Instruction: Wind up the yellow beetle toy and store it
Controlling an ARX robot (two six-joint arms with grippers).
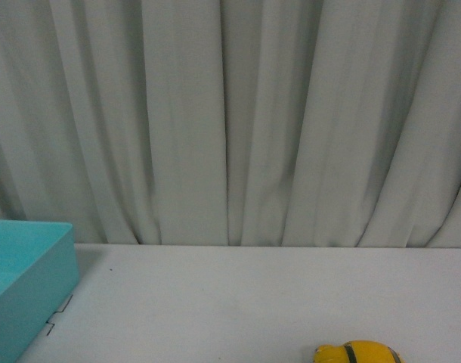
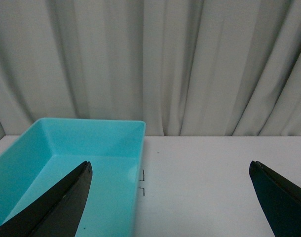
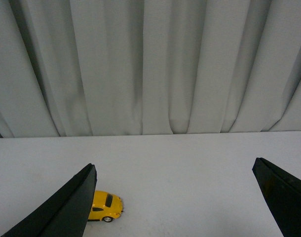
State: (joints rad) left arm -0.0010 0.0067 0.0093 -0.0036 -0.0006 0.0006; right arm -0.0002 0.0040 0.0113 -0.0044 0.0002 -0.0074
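Right wrist view: R gripper (image 3: 174, 163) spread wide, empty, yellow beetle toy (image 3: 105, 206) beside it. L gripper (image 2: 170, 164) same, by teal bin (image 2: 91, 137).

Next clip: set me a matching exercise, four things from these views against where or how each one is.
Things:
1 yellow beetle toy
2 turquoise box
3 left gripper
4 curtain

Place or state:
A hangs behind the table
B open, holding nothing
C on the table, front view's lower right
D on the table's left side

Pairs: 1-C, 2-D, 3-B, 4-A
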